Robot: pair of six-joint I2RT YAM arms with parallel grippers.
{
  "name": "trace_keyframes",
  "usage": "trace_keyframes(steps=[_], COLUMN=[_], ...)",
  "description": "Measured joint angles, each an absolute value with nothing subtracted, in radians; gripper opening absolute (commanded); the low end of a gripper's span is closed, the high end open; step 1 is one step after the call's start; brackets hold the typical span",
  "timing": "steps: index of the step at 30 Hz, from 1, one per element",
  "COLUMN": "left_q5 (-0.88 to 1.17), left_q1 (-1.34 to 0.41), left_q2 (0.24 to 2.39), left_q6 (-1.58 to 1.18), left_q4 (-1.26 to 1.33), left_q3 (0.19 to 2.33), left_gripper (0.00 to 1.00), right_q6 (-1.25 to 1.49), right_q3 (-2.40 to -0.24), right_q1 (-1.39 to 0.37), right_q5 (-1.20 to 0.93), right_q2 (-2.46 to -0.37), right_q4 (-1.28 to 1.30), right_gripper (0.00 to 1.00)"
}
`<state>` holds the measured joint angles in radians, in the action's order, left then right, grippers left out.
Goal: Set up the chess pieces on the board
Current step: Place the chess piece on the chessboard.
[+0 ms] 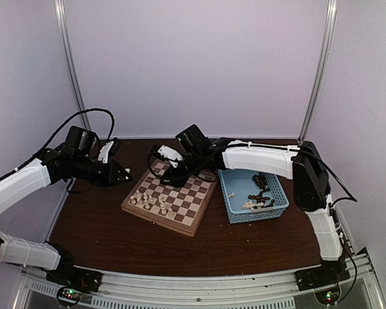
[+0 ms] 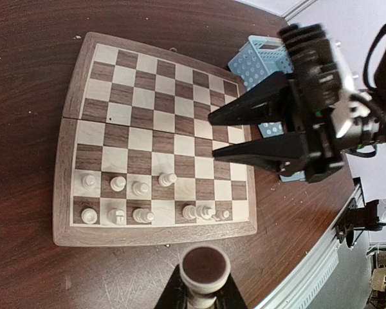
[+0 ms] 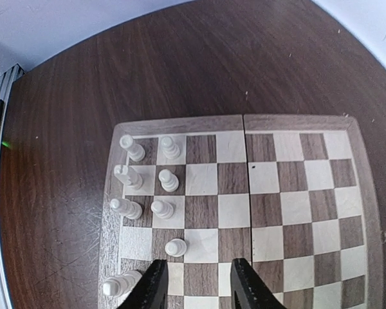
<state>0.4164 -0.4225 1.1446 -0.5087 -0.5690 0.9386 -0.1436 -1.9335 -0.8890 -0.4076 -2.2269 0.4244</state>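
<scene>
The board lies mid-table and shows in the left wrist view and the right wrist view. Several cream-white chess pieces stand in two rows along its left edge. My left gripper hovers left of the board, off its edge. It is shut on a cream-white piece whose dark round base faces the camera. My right gripper is open and empty above the board, its black fingers spread over the squares. Dark brown pieces lie in the basket.
A light-blue perforated basket stands right of the board, touching or nearly touching its edge, and shows behind the right gripper in the left wrist view. Pale lavender walls enclose the dark wooden table. A metal rail runs along the near edge.
</scene>
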Motion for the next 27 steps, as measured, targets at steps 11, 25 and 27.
trace_keyframes(steps=[11, 25, 27], left_q5=[0.416, 0.416, 0.416], left_q1=[-0.422, -0.422, -0.422], left_q2=[1.145, 1.145, 1.145], left_q6=[-0.508, -0.508, -0.508], left_q4=[-0.569, -0.569, -0.569], left_q3=[0.939, 0.938, 0.939], left_gripper=[0.09, 0.09, 0.09], right_q6=[-0.115, -0.104, -0.104], right_q3=[-1.939, -1.995, -1.996], right_q1=[-0.886, -0.886, -0.886], right_q5=[-0.422, -0.447, -0.453], right_q2=[-2.349, -2.428, -2.428], right_q4=[0.430, 0.433, 0.436], right_gripper=[0.03, 0.00, 0.00])
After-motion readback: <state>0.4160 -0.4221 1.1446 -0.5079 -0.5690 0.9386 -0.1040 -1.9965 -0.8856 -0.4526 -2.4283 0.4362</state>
